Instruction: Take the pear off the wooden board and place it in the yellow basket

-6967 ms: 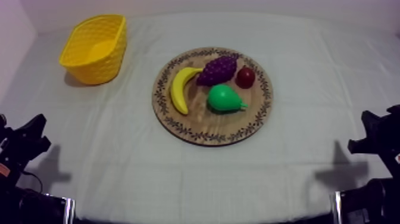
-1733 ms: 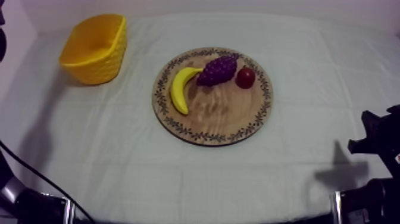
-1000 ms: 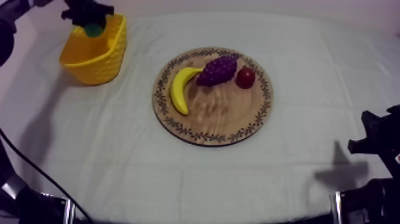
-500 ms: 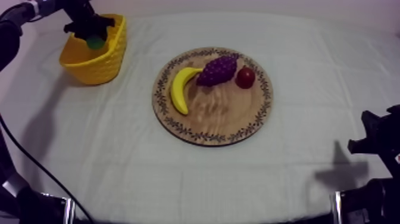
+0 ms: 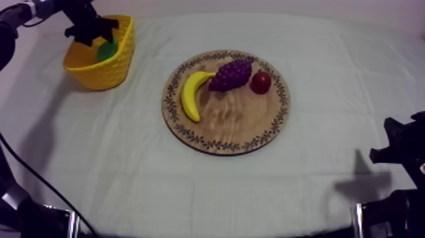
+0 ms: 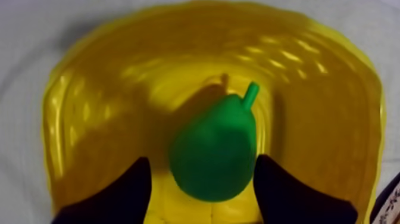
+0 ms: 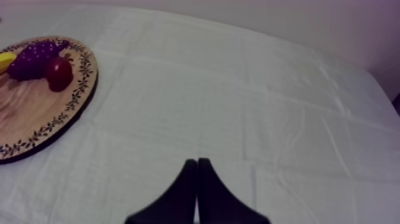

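Found the left end effector at the upper left of the top view, hanging over the yellow basket, with the pear down inside it. Judged the main part done: pear off the board and in the basket. Took the fingers for spread, not pinching: in the left wrist view, two black tips apart, pear lying on the basket floor between and beyond them, stem pointing away. Could not read that spread off the top view. Reckoned little left beyond lifting clear of the basket.

Further right, at the middle of the table, saw the wooden board carrying a banana, grapes and a small red fruit, with bare wood below them. Got that whole layout from the top view, not from the left wrist view.

Placed the right end effector low at the lower right edge, well apart from the board. Read its fingers as pressed together in a narrow wedge over bare cloth, from the right wrist view.
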You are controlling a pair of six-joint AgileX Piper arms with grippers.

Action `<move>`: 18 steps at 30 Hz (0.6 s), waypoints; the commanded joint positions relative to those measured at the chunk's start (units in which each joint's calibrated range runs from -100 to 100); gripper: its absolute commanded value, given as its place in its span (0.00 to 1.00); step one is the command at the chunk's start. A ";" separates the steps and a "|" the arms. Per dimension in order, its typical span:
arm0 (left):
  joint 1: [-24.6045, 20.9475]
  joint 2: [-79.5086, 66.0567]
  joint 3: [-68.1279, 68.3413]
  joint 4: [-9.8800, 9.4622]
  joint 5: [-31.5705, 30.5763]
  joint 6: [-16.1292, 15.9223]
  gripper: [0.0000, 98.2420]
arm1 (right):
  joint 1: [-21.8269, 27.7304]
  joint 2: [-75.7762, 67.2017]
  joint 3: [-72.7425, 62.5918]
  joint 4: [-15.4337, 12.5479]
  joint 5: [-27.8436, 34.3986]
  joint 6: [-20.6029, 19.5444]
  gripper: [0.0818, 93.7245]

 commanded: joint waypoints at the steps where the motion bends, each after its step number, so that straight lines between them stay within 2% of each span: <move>1: -0.21 -1.00 2.16 0.16 -1.27 -0.28 0.60 | 0.00 0.01 0.03 -0.01 -0.04 -0.01 0.00; 6: -1.32 -6.54 10.73 0.65 -5.59 -1.05 0.25 | 0.00 0.01 0.03 -0.01 -0.04 -0.01 0.00; 8: -2.02 -10.15 15.52 1.10 -7.81 -1.43 0.15 | 0.00 0.01 0.03 -0.01 -0.04 -0.01 0.00; 12: -3.47 -19.54 26.89 2.06 -12.37 -1.94 0.06 | 0.00 0.01 0.03 -0.01 -0.04 -0.01 0.00; 18: -5.54 -37.60 44.99 3.93 -18.57 -2.98 0.03 | 0.00 0.01 0.03 -0.01 -0.04 -0.01 0.00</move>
